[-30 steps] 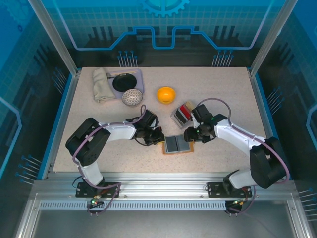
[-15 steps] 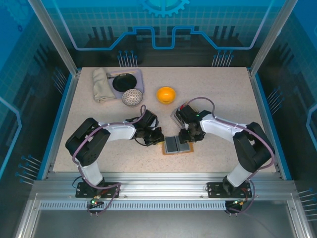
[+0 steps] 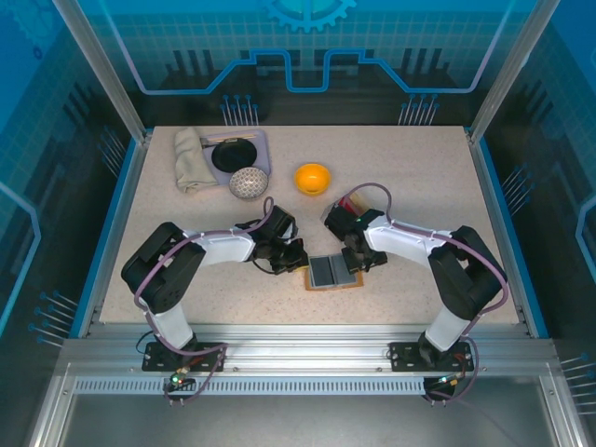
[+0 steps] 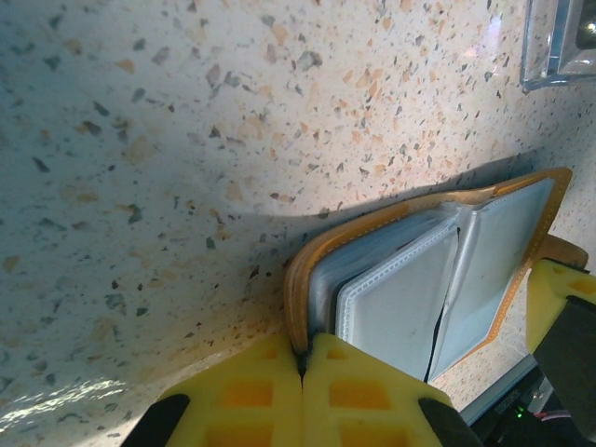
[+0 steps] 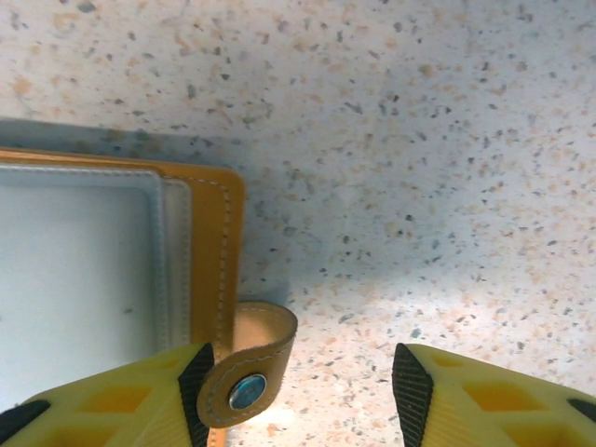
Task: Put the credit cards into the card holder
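Note:
The tan-orange card holder (image 3: 335,272) lies open on the table, its clear inner pockets facing up (image 4: 419,279). My left gripper (image 3: 296,262) is at its left edge, shut on the leather rim (image 4: 303,358). At the holder's right edge, my right gripper (image 3: 358,262) stands open (image 5: 303,391). The holder's snap tab (image 5: 247,368) curls up between the jaws, against the left finger. The credit cards (image 3: 351,203) stand in a grey slotted tray (image 3: 333,213) behind the holder, a red one showing, the rest partly hidden by my right arm.
An orange bowl (image 3: 312,177) sits behind the grey tray. At the back left are a folded cloth (image 3: 191,158), a lavender tray (image 3: 261,140) with a black dish, and a speckled ball (image 3: 249,182). Bare speckled tabletop (image 5: 419,140) lies right of the holder.
My right arm has turned its gripper and lowered it a little at the card holder's right edge and snap tab. The left gripper has stayed shut on the left rim.

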### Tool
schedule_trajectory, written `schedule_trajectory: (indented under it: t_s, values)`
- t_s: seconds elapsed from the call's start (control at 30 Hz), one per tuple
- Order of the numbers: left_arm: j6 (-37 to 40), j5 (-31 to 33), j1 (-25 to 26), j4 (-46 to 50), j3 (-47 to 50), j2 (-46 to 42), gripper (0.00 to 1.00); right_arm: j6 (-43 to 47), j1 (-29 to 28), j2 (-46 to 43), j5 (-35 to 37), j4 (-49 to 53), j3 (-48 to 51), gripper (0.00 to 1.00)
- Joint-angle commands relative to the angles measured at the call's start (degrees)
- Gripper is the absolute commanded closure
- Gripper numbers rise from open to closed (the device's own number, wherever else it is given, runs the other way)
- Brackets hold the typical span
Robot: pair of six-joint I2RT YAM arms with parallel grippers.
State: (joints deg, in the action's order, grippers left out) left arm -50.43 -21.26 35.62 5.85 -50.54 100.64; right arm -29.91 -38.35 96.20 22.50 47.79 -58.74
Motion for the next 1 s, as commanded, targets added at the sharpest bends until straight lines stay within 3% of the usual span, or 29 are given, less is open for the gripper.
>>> schedule_trajectory:
  t_s: [0.0, 0.23, 0.37, 0.63, 0.8, 0.97]
  values:
    - [1.7, 0.6, -0.2, 3.5, -1.3, -1.7, 1.00, -1.6, -0.6, -2.3, 3.5, 2.8, -0.6, 0.51]
    - [3.6, 1.5, -0.3, 7.8, -3.3, -2.3, 1.00, -1.3, 1.0, -3.5, 0.1, 1.0, 1.2, 0.84]
    - [5.6, 2.8, -0.2, 13.0, -6.3, -3.1, 1.00, -0.2, 3.8, -4.2, -6.3, -2.3, 3.1, 0.99]
    - [13.6, 14.1, 3.5, 39.8, -26.6, 3.7, 1.00, -1.6, 10.2, -10.5, -25.5, -16.9, 11.8, 1.00]
    - [15.0, 23.5, 8.9, 53.6, -40.7, 11.5, 1.00, -3.5, 13.4, -13.7, -30.4, -22.2, 16.3, 1.00]
    - [14.3, 25.0, 12.5, 59.5, -52.3, 18.6, 1.00, -4.1, 15.3, -16.0, -32.0, -24.3, 19.4, 1.00]
